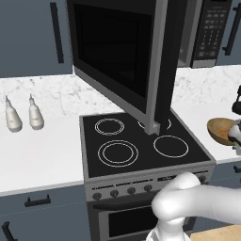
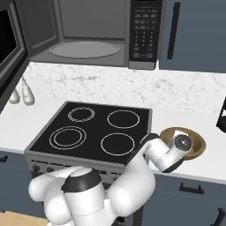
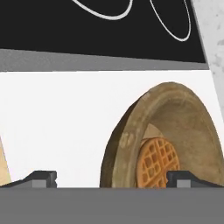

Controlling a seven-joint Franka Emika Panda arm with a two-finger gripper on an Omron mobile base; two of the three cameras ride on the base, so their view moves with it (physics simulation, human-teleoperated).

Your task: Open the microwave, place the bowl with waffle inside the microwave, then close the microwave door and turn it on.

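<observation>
The microwave [image 2: 84, 31] stands open above the stove, its grey cavity and glass turntable showing. The microwave door [image 1: 122, 61] is swung wide out to the left over the stove's back burners. On the white counter right of the stove rests the brown wooden bowl [image 3: 183, 113], with the waffle [image 3: 157, 162] lying inside it. My gripper [image 3: 113, 179] is open and low at the bowl, its jaws on either side of the near rim: one fingertip [image 3: 43, 178] outside over the counter, the other over the waffle. Nothing is held. In the right base view my hand covers part of the bowl [image 2: 197, 142].
A black four-ring stove [image 1: 141, 146] with front knobs lies left of the bowl. Two small white bottles [image 1: 21, 115] stand on the left counter. A dark appliance [image 2: 222, 117] sits at the far right by the marble backsplash. Blue cabinets flank the microwave.
</observation>
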